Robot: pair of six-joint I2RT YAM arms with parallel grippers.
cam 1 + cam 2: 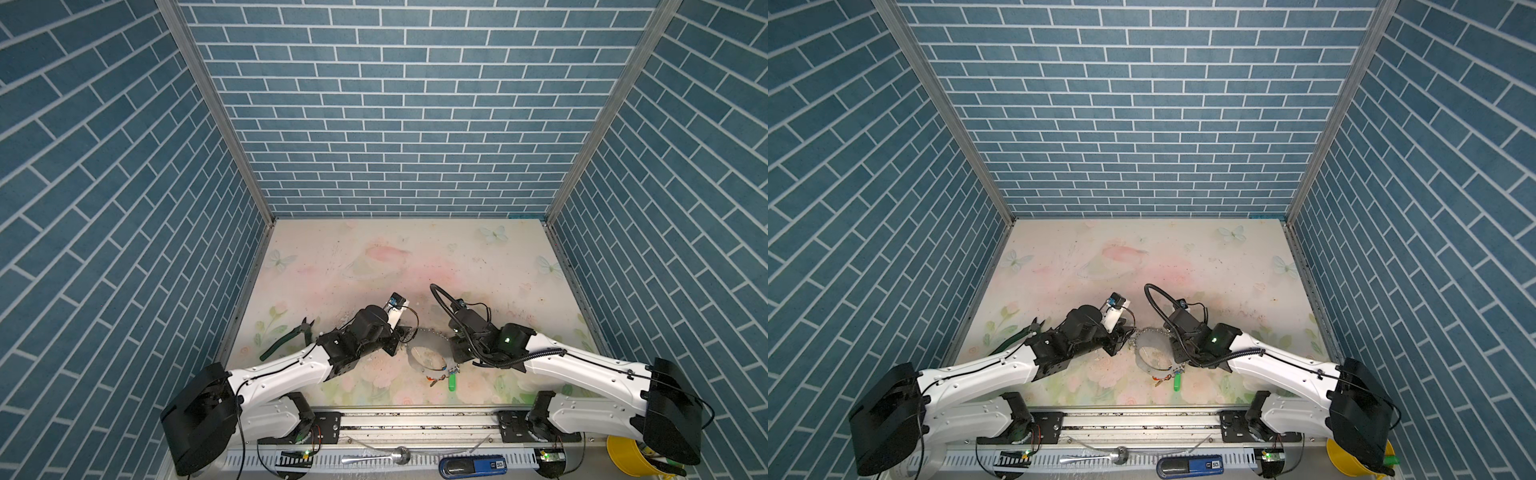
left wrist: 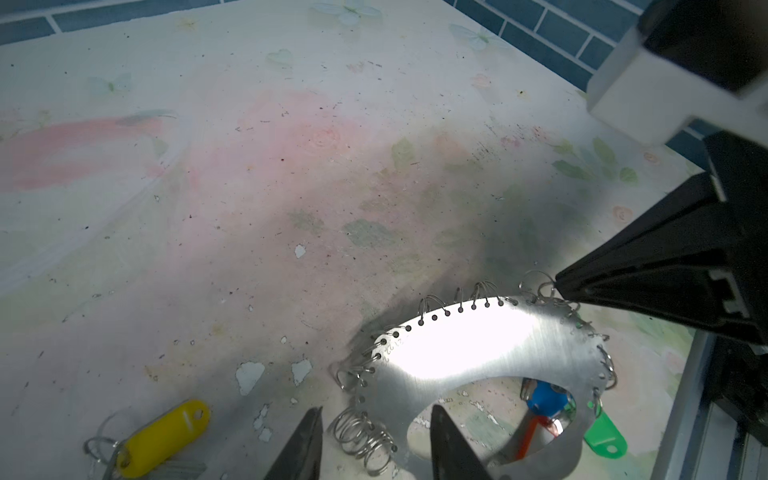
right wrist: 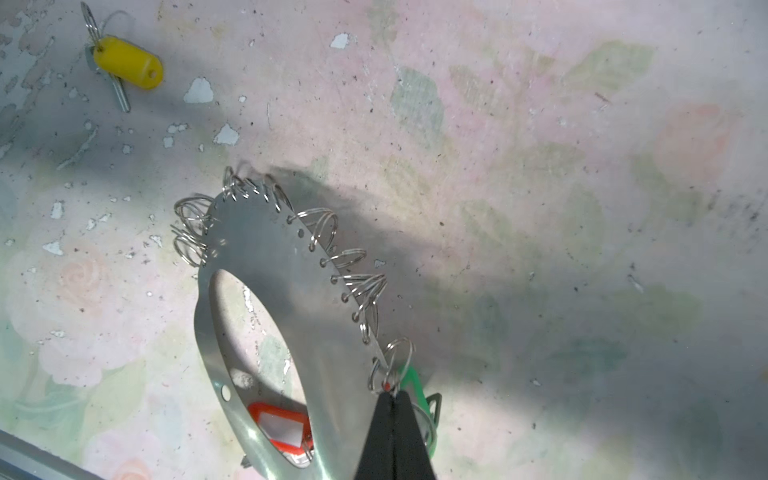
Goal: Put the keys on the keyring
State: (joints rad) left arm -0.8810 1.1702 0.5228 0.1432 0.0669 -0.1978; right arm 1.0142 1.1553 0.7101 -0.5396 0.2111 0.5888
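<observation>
the keyring (image 3: 274,249) is pinched at lower centre by the closed right gripper (image 3: 392,395), and its opposite rim is straddled by the parted left gripper (image 2: 376,409).

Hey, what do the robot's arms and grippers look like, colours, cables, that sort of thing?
The left arm and right arm have white shells, black joint housings and thin black wires. The right arm carries a black corrugated hose and a green light. The left gripper and right gripper have black, tapering fingers.

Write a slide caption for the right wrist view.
Shut jaws of the right gripper pinch an edge ring of the keyring; a yellow-tagged key lies apart on the table.
</observation>
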